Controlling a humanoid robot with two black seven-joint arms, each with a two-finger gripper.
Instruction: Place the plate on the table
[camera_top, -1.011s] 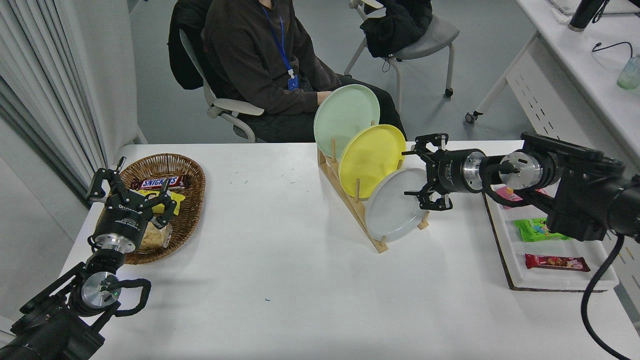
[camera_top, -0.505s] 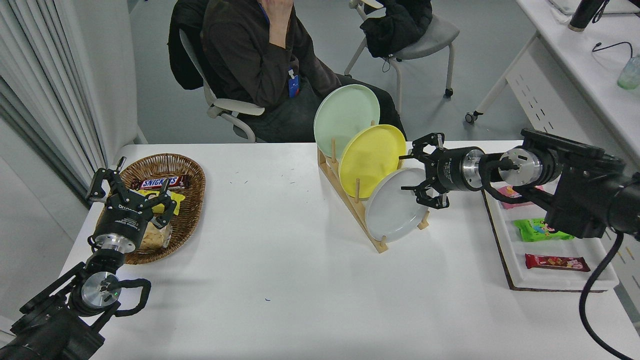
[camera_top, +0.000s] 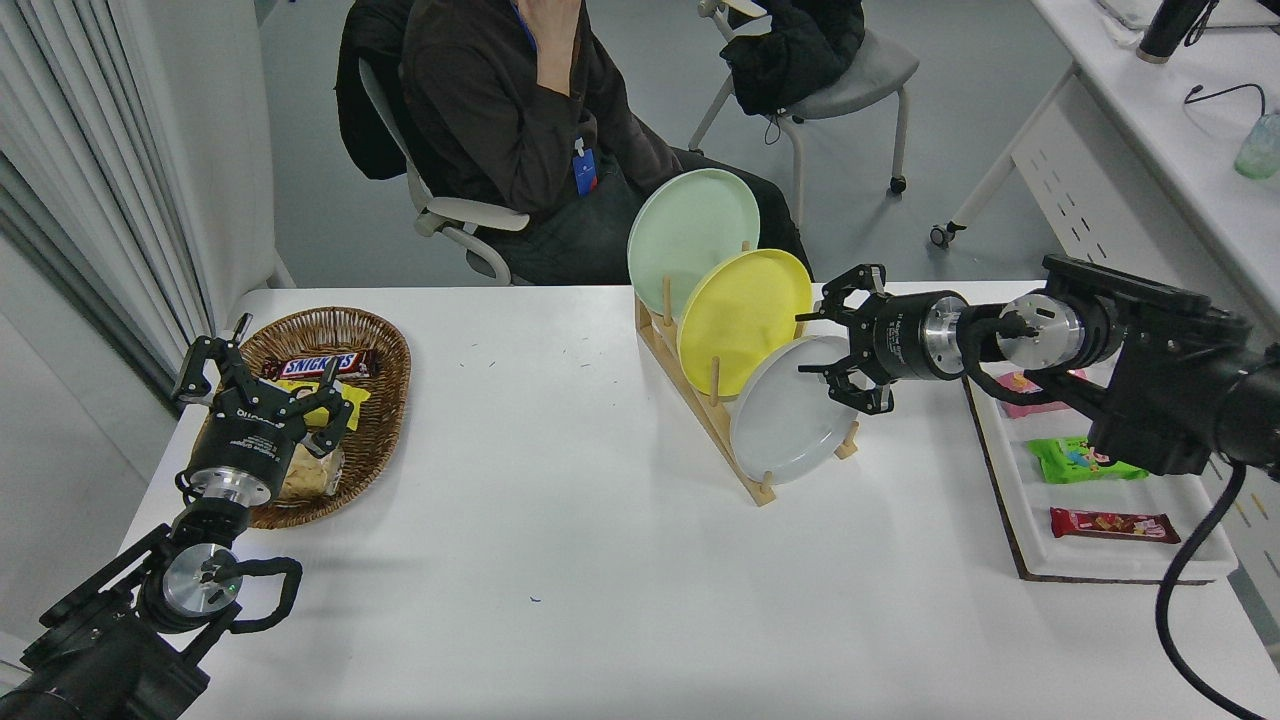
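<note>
Right of frame centre, the right gripper (camera_top: 835, 345) is reaching in slanting down, its fingers about half open around the upper right rim of the plate (camera_top: 790, 420), gripping nothing. The plate is standing tilted in the nearest slot of the wooden rack (camera_top: 705, 405) on the table (camera_top: 560, 520), in front of the yellow plate (camera_top: 742, 310). The left gripper (camera_top: 262, 385) is sitting spread at lower left, over the basket (camera_top: 375, 400).

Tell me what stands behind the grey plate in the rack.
Behind the grey plate stands the yellow plate, then the green plate. Their lower edges and rack slots are hidden.
</note>
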